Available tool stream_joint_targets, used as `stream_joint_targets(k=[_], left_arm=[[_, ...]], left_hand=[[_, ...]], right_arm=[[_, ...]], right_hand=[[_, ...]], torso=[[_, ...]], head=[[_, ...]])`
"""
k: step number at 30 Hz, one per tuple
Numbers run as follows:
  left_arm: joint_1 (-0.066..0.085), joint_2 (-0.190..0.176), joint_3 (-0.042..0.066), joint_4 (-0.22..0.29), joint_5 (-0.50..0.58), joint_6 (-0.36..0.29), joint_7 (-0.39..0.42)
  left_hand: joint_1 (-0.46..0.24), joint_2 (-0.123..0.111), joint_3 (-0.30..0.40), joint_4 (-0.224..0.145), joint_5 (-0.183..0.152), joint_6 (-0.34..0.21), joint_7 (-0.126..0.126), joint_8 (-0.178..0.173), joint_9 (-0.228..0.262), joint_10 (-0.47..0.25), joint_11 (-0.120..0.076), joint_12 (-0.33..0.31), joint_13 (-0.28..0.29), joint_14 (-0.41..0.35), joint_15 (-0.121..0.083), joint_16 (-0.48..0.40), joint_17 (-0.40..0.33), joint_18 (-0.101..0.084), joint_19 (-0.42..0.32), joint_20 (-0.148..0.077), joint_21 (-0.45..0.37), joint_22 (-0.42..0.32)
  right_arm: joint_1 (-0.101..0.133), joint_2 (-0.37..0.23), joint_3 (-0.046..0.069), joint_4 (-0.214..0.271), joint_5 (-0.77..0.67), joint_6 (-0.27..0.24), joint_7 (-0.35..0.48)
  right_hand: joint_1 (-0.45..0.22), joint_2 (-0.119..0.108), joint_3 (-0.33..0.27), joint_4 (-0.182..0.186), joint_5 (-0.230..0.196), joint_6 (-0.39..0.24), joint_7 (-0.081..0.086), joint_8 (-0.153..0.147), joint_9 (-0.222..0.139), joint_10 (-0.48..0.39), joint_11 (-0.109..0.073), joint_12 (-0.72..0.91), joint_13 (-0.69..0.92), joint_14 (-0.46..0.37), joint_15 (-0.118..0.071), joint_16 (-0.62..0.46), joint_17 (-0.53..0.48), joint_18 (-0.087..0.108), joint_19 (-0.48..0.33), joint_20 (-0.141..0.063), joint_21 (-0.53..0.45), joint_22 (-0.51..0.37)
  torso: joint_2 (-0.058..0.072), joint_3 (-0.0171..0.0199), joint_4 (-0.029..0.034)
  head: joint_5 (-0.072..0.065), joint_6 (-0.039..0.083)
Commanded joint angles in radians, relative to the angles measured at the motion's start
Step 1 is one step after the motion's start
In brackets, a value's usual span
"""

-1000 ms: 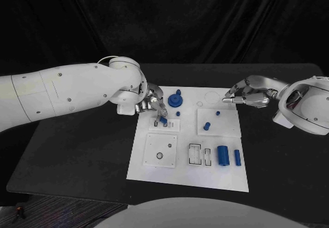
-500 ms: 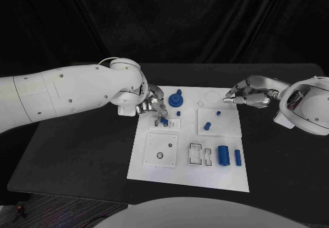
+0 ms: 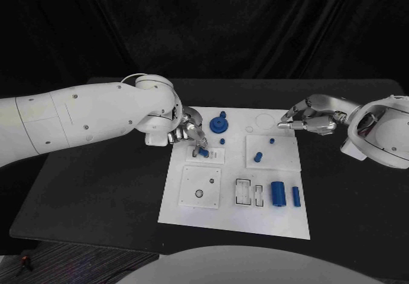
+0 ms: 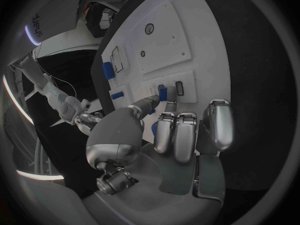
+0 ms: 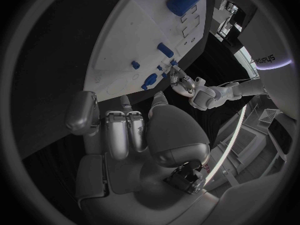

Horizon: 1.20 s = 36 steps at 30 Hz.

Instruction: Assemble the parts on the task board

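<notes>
A black table (image 3: 102,195) before a dark curtain carries the white task board (image 3: 234,219) at its middle. On the board's far-left part we see the left hand (image 3: 183,131) with its fingers bent downward, its fingertips (image 4: 164,106) closed on a small blue peg (image 3: 204,152) standing in a small white block (image 3: 207,155) with slots. Just beyond this hand, by the board's far edge, stands a blue gear-shaped part (image 3: 219,124), with a smaller blue peg (image 3: 221,141) beside it. Further right, a square white plate (image 3: 271,155) bears two short blue pegs (image 3: 258,157). Along the near-right part of the board lie a large blue cylinder (image 3: 278,193) and a thinner blue pin (image 3: 295,196), next to two empty rectangular slots (image 3: 249,193); a second square plate (image 3: 200,186) with a round hole occupies the near-left part. The right hand (image 3: 307,121) hovers at the board's far-right corner, fingers curled in, and we see nothing in them.
</notes>
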Motion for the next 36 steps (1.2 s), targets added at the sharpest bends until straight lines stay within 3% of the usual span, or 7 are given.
stream_joint_targets(k=[1, 10, 12, 17, 21, 36], left_arm=[[-0.003, -0.001, 0.000, 0.004, 0.009, -0.004, -0.001], [-0.004, -0.001, 0.000, 0.006, 0.009, -0.001, -0.001], [-0.005, 0.000, 0.000, 0.005, 0.009, 0.000, -0.001], [-0.006, 0.001, 0.000, 0.005, 0.009, 0.000, 0.001], [-0.007, 0.000, 0.000, 0.004, 0.009, -0.002, 0.003], [-0.009, -0.008, 0.000, 0.005, 0.009, -0.015, 0.010]], left_hand=[[-0.013, 0.001, 0.002, 0.006, -0.007, -0.008, 0.000, -0.005, 0.000, 0.047, 0.010, -0.005, 0.207, 0.102, 0.007, 0.003, 0.263, 0.020, -0.005, -0.001, -0.005, 0.087], [-0.015, 0.001, -0.002, 0.008, -0.022, -0.007, 0.000, -0.008, 0.000, 0.045, 0.011, -0.007, 0.205, 0.102, 0.008, 0.003, 0.263, 0.020, -0.007, 0.001, -0.007, 0.086], [-0.019, 0.003, -0.010, 0.015, -0.064, -0.005, 0.001, -0.013, 0.000, 0.045, 0.012, -0.008, 0.204, 0.102, 0.010, 0.003, 0.263, 0.020, -0.007, 0.004, -0.009, 0.087], [-0.035, 0.003, -0.036, 0.040, -0.116, -0.001, 0.004, -0.023, -0.003, 0.043, 0.015, -0.010, 0.202, 0.102, 0.012, 0.003, 0.263, 0.021, -0.007, 0.007, -0.012, 0.089], [-0.058, 0.000, -0.089, 0.086, -0.159, 0.008, 0.007, -0.038, -0.009, 0.043, 0.018, -0.010, 0.201, 0.102, 0.015, 0.003, 0.263, 0.021, -0.005, 0.010, -0.016, 0.092], [-0.066, -0.007, -0.149, 0.131, -0.188, 0.017, 0.009, -0.053, -0.015, 0.042, 0.020, -0.011, 0.200, 0.102, 0.017, 0.003, 0.263, 0.021, -0.005, 0.012, -0.021, 0.096]], right_arm=[[-0.003, 0.000, 0.001, -0.001, -0.001, 0.011, -0.015], [-0.005, 0.001, 0.001, -0.003, -0.001, 0.011, -0.014], [-0.006, 0.002, 0.001, -0.004, -0.001, 0.011, -0.014], [-0.008, 0.003, 0.001, -0.005, -0.001, 0.010, -0.014], [-0.010, 0.004, 0.001, -0.008, -0.001, 0.010, -0.014], [-0.013, 0.004, 0.001, -0.011, -0.001, 0.006, -0.013]], right_hand=[[0.013, -0.003, -0.008, 0.000, 0.003, 0.008, -0.002, -0.004, -0.001, 0.048, 0.007, -0.004, 0.191, 0.088, 0.008, -0.005, 0.188, 0.015, -0.005, 0.001, -0.006, 0.138], [0.013, -0.003, -0.008, 0.000, 0.003, 0.008, -0.002, -0.004, -0.001, 0.048, 0.007, -0.004, 0.191, 0.088, 0.008, -0.005, 0.188, 0.015, -0.005, 0.001, -0.006, 0.138], [0.014, -0.003, -0.008, 0.000, 0.004, 0.008, -0.002, -0.004, -0.001, 0.048, 0.007, -0.004, 0.190, 0.088, 0.008, -0.005, 0.188, 0.015, -0.005, 0.001, -0.007, 0.138], [0.014, -0.003, -0.008, 0.000, 0.004, 0.008, -0.002, -0.004, -0.001, 0.048, 0.007, -0.004, 0.190, 0.088, 0.008, -0.005, 0.188, 0.015, -0.005, 0.001, -0.007, 0.138], [0.016, -0.003, -0.008, 0.000, 0.004, 0.008, -0.002, -0.005, -0.001, 0.048, 0.007, -0.004, 0.190, 0.088, 0.008, -0.006, 0.187, 0.015, -0.005, 0.001, -0.007, 0.138], [0.023, -0.004, -0.009, -0.002, 0.006, 0.009, -0.001, -0.006, -0.002, 0.047, 0.007, -0.005, 0.190, 0.088, 0.008, -0.006, 0.188, 0.015, -0.005, 0.001, -0.008, 0.138]], torso=[[-0.001, -0.0006, -0.0004], [-0.001, 0.0000, -0.0009], [-0.001, 0.0001, -0.0015], [-0.001, 0.0004, -0.0012], [-0.001, 0.0010, -0.0015], [-0.001, -0.0003, -0.0004]], head=[[0.002, 0.000], [0.003, 0.000], [0.004, 0.000], [0.005, 0.000], [0.005, 0.000], [0.003, 0.000]])
